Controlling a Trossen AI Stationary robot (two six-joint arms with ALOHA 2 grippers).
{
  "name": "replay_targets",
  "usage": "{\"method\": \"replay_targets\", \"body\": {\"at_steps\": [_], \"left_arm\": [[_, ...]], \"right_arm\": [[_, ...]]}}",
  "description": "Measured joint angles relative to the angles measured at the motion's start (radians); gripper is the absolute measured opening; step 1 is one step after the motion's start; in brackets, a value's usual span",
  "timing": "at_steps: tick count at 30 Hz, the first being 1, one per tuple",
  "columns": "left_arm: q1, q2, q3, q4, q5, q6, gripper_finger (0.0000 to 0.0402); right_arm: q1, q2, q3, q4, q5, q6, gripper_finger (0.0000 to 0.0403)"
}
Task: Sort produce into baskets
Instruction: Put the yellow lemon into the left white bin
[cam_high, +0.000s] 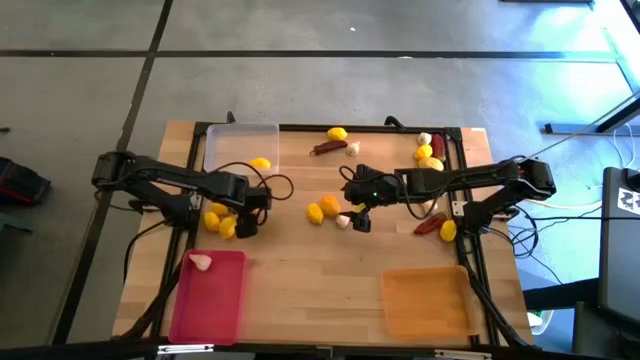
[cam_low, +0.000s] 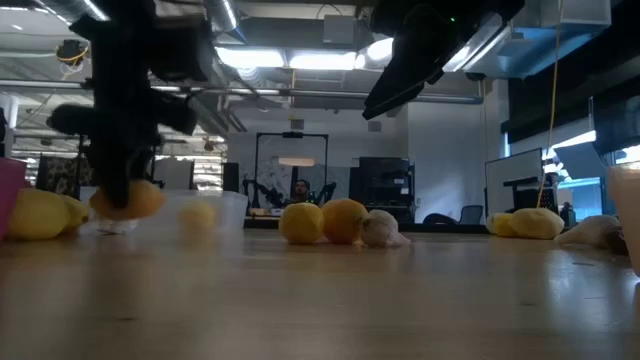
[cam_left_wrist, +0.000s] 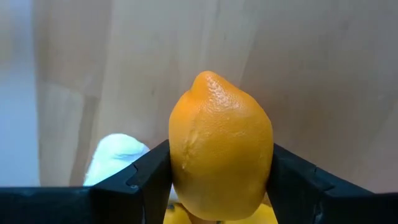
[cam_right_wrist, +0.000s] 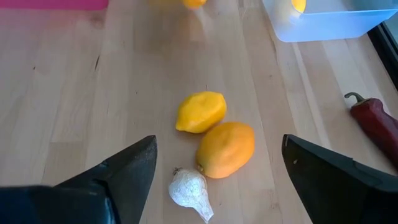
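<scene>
My left gripper (cam_high: 243, 222) points down at the table's left side, shut on an orange lemon-like fruit (cam_left_wrist: 221, 149). Three yellow lemons (cam_high: 218, 220) lie right beside it. Over the table's middle my right gripper (cam_right_wrist: 217, 180) hangs open above a yellow lemon (cam_right_wrist: 200, 112), an orange fruit (cam_right_wrist: 227, 149) and a garlic bulb (cam_right_wrist: 189, 190), touching none of them. The clear basket (cam_high: 225, 140) holds one lemon (cam_high: 260, 163). A garlic bulb (cam_high: 202, 262) lies in the pink basket (cam_high: 210, 305). The orange basket (cam_high: 425, 300) stands at the near right. My left gripper pinches the orange fruit's two opposite sides (cam_left_wrist: 177, 168) between its two fingers, coming from above and pointing down. The fruit's pointed end (cam_left_wrist: 208, 78) sticks out past the fingertips. I cannot tell whether the fruit rests on the table.
More produce lies at the far edge: a lemon (cam_high: 337, 133), a chili (cam_high: 328, 147), a garlic bulb (cam_high: 352, 149). At the right are lemons (cam_high: 428, 158), garlic (cam_high: 425, 138) and chilies (cam_high: 430, 225). Bare wood lies between the pink and orange baskets.
</scene>
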Motion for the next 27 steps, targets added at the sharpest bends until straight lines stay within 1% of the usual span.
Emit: {"method": "replay_targets", "body": {"at_steps": [7,12,14,18,20,22,25,27], "left_arm": [[0.000,-0.142,0.012,0.000,-0.038,-0.019,0.0211],[0.000,-0.244,0.012,0.001,-0.098,-0.033,0.0211],[0.001,-0.281,0.012,0.003,-0.168,-0.045,0.0211],[0.012,-0.345,0.012,0.008,-0.422,-0.090,0.0211],[0.026,-0.368,0.012,0.008,-0.524,-0.110,0.0211],[0.050,-0.382,0.012,0.009,-0.565,-0.112,0.0211],[0.104,-0.385,0.012,0.012,-0.575,-0.104,0.0211],[0.150,-0.378,0.010,0.043,-0.578,-0.102,0.0211]], "right_arm": [[0.000,0.000,0.000,0.000,0.000,0.000,0.0337],[0.000,0.000,0.000,0.000,0.000,0.000,0.0337],[0.000,0.000,0.000,0.000,0.000,0.000,0.0337],[0.000,0.000,0.000,0.001,0.000,0.000,0.0337],[0.000,0.000,0.000,0.001,0.000,0.000,0.0337],[0.000,0.000,0.000,0.001,0.000,0.000,0.0337],[0.000,0.000,0.000,0.001,0.000,0.000,0.0337],[0.000,0.000,0.000,0.001,0.000,0.000,0.0337]]}}
